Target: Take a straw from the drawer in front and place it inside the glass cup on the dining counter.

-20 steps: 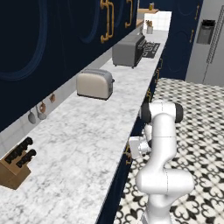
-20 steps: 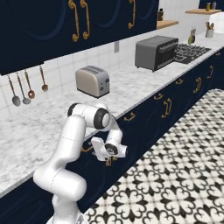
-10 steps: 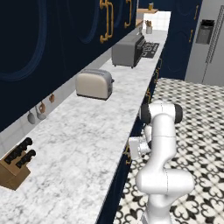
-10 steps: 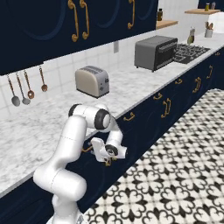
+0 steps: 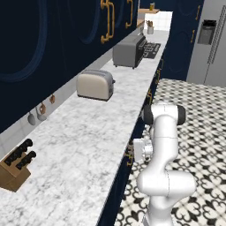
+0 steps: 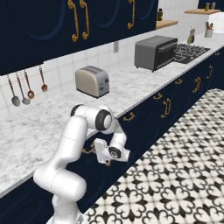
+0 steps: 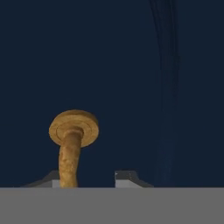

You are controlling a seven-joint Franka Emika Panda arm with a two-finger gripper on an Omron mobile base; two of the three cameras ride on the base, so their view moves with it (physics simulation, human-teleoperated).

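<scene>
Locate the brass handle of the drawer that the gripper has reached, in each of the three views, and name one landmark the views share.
Left base view: brass handle low and centre, under the counter edge, left of the gripper.
Right base view: left of centre, at the gripper.
Hand view: lower left, running down between the finger tips.
Shared landmark: the navy drawer front.

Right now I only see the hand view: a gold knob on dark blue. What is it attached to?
Observer: That's the brass handle of a drawer, right under a marble wall counter.
Visitor: Anything on that counter?
Observer: A toaster stands on it, beyond the arm.
Visitor: Is the drawer open?
Observer: It looks shut, level with the fronts beside it. The gripper is at the handle.
</scene>
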